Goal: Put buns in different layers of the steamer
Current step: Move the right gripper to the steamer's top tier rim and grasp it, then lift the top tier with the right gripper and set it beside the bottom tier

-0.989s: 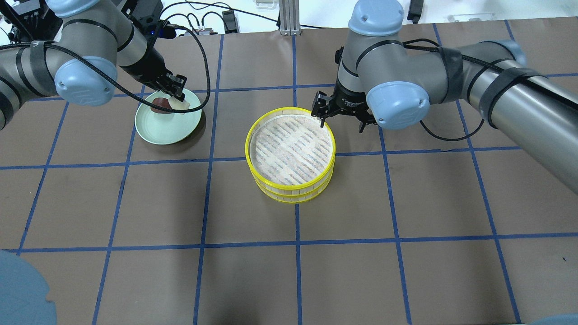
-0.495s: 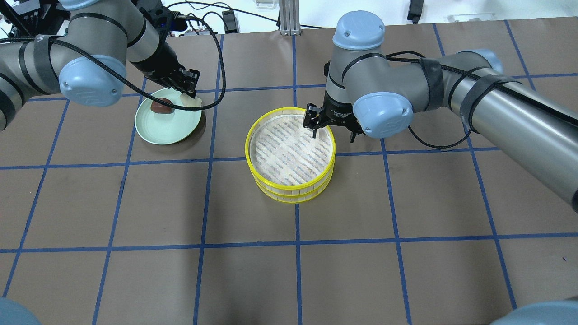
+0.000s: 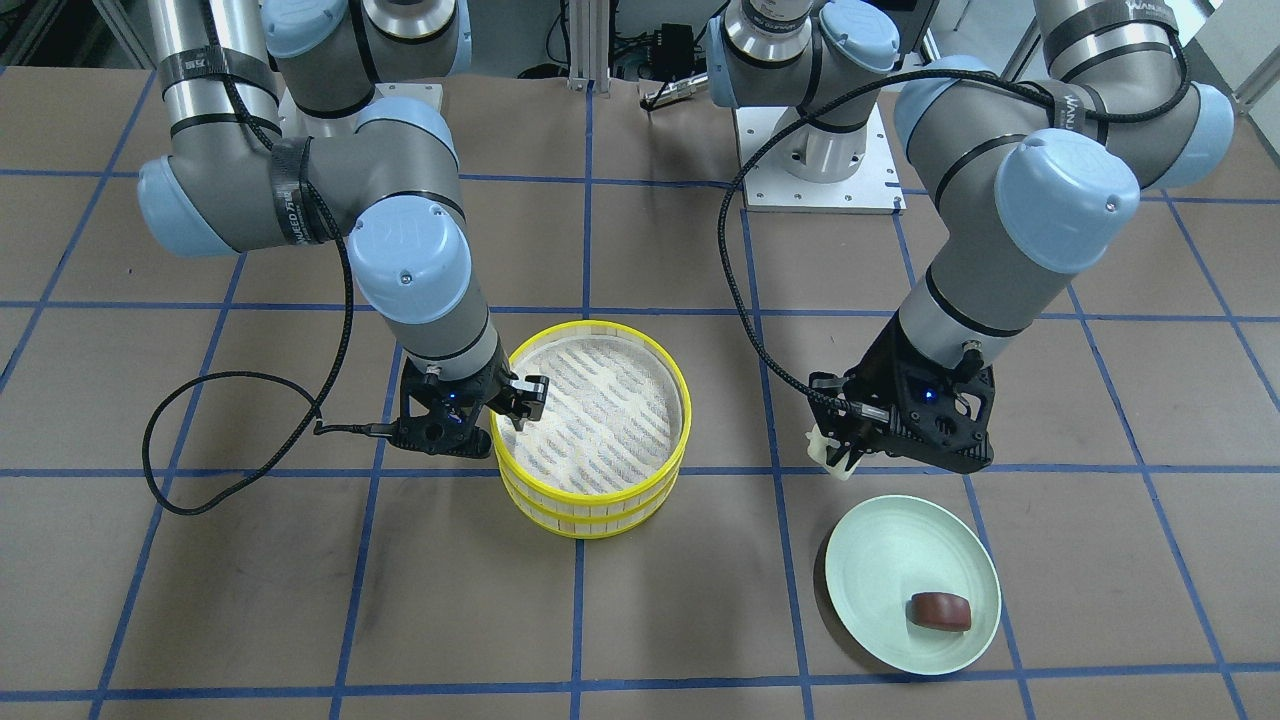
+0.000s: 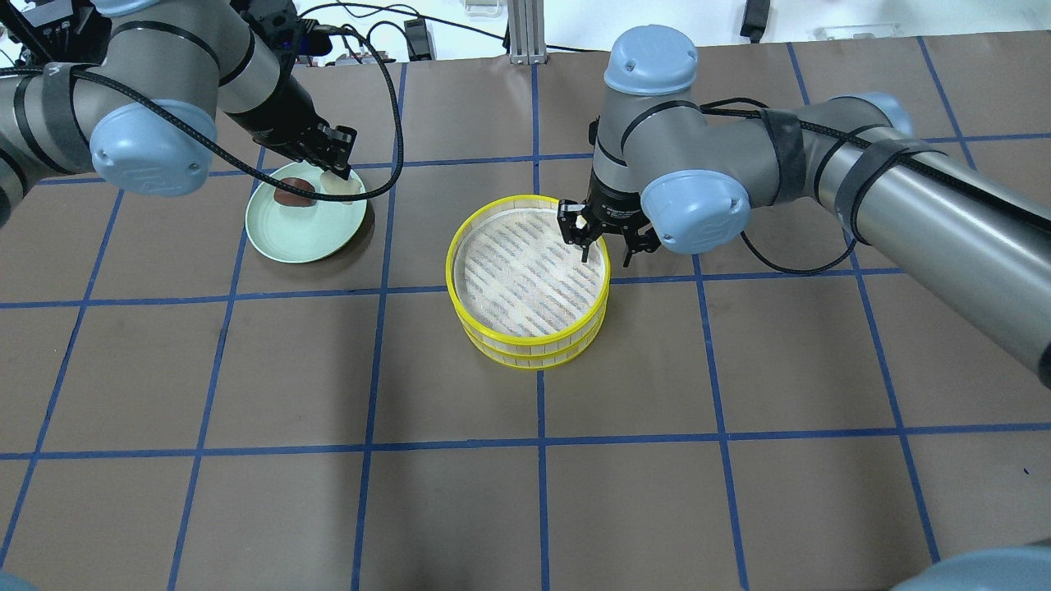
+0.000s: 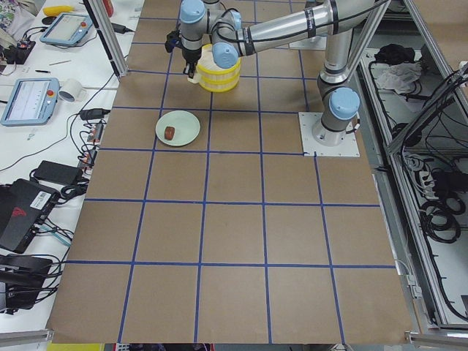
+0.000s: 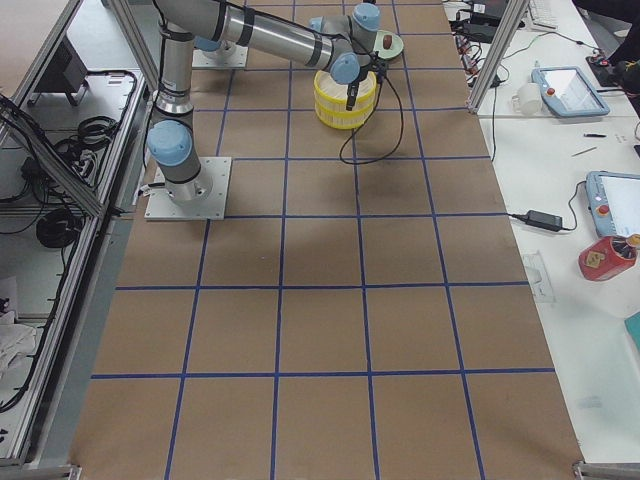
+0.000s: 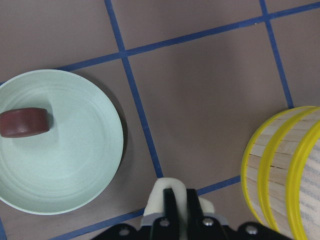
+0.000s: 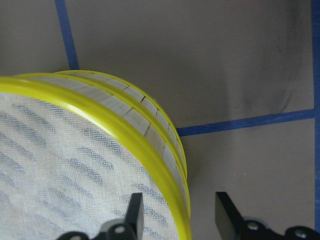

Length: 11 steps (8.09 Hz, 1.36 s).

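The left gripper [image 3: 848, 452] was clamped on the cream-white bun [image 7: 162, 187]. Its two black fingers [image 7: 170, 207] pressed into the soft dough, so the bun bulged out on either side of them. Gripper and bun hung above the brown table [image 4: 698, 492], over a blue tape line [image 7: 140, 115]. They were just beside the pale green plate [image 3: 880, 560], on the side of it that faced the steamer.

The plate lay toward the table's left end from the steamer and nearer the long edge far from the robot. On it lay the dark reddish-brown bun [image 3: 939, 611], close to the rim on the side turned away from the steamer.

The two steamer layers stood stacked about midway along the table. The upper steamer tray [image 4: 450, 267] sat squarely on the lower tray [image 3: 585, 522], their yellow rims lined up one above the other.

The right gripper [image 8: 178, 202] had its jaws apart and straddled the upper tray's yellow rim on the side toward the table's right end. One finger [image 8: 134, 215] hung inside over the striped mesh floor, and the other hung outside the slatted wall. Whether either finger touched the tray could not be told.

A black cable [image 3: 170, 450] from the right wrist looped over the table toward the right end.
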Available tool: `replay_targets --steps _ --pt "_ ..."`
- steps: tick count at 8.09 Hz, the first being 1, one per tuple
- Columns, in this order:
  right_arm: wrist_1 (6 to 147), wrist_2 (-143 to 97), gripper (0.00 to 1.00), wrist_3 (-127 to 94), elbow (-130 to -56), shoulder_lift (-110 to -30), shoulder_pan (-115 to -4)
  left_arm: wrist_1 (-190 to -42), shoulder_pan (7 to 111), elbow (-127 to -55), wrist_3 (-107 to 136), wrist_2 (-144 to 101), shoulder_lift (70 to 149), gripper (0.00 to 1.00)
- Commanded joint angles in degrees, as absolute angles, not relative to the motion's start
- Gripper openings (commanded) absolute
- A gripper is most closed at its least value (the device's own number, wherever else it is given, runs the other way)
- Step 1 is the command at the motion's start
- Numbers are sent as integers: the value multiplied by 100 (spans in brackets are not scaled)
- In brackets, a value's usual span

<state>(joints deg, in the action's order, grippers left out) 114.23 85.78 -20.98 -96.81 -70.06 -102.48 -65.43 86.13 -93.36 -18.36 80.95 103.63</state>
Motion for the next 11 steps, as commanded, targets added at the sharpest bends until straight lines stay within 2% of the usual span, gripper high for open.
replay_targets --steps 1,6,11 --pt "11399 8578 7 -2057 -9677 -7031 -10248 -6548 8596 -9334 -1828 8104 10319 0" --pt "11373 8796 3 -2048 -9598 -7145 -10318 -6548 8596 -9325 -1837 8148 10239 0" --pt "9936 8956 3 -1451 -9133 -8110 -9810 -6557 8587 -9299 -1846 8156 10178 0"
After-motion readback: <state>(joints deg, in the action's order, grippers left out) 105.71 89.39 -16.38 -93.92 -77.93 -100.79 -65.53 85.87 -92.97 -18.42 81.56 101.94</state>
